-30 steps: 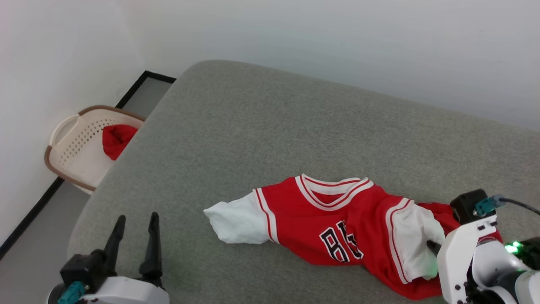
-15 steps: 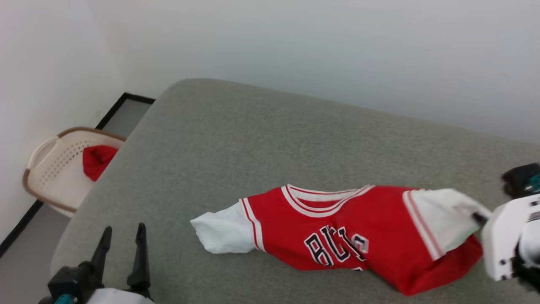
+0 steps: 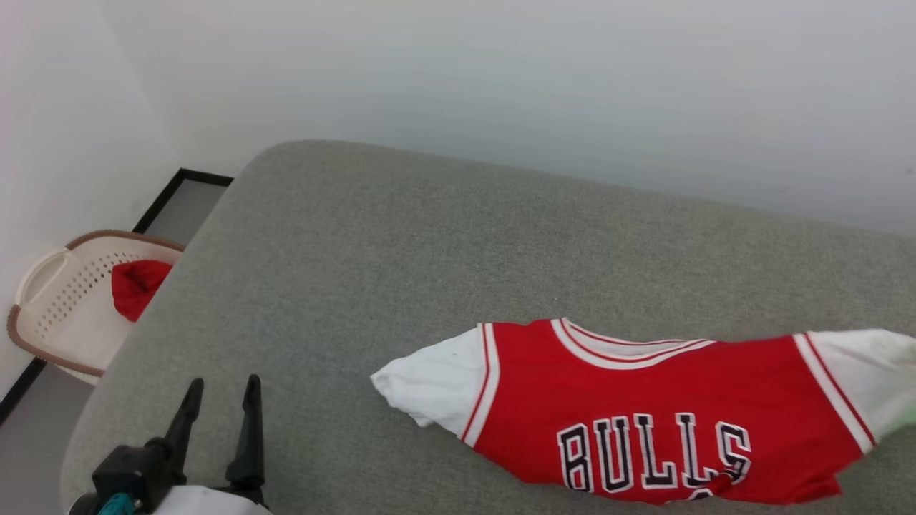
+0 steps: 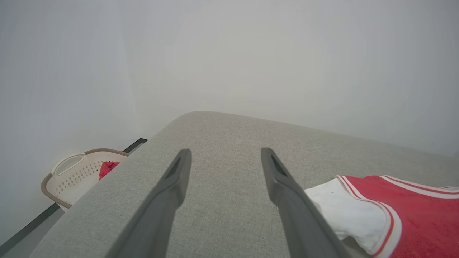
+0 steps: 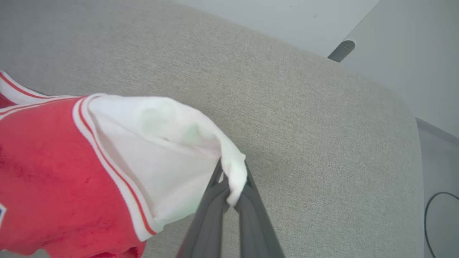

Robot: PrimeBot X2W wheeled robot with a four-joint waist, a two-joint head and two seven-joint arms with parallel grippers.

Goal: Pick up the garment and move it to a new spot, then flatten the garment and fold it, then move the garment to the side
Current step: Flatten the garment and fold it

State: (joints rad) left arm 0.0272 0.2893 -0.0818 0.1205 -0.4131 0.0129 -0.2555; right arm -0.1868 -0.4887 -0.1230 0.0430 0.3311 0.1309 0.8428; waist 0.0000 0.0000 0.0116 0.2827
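Note:
The garment [image 3: 658,415], a red jersey with white sleeves and black "BULLS" lettering, lies stretched across the grey cushion [image 3: 429,243], its right end lifted toward the picture's right edge. In the right wrist view my right gripper [image 5: 231,179] is shut on the tip of the garment's [image 5: 71,172] white right sleeve [image 5: 157,150], held above the cushion. My left gripper [image 3: 220,390] stands open at the lower left, well clear of the white left sleeve [image 3: 436,383]. From the left wrist, the left gripper [image 4: 224,154] has nothing between its fingers and the garment [image 4: 412,211] lies to their right.
A cream laundry basket [image 3: 50,300] with a small plain red cloth [image 3: 136,286] stands on the floor left of the cushion. A white wall [image 3: 501,93] runs behind. Bare cushion spreads left of and behind the jersey. A black cable [image 5: 437,215] lies on the floor at right.
My right gripper has pulled the tip of the white sleeve to the right and out of the head view, stretching the jersey so its full lettering shows. The head camera has shifted. The left gripper stays open.

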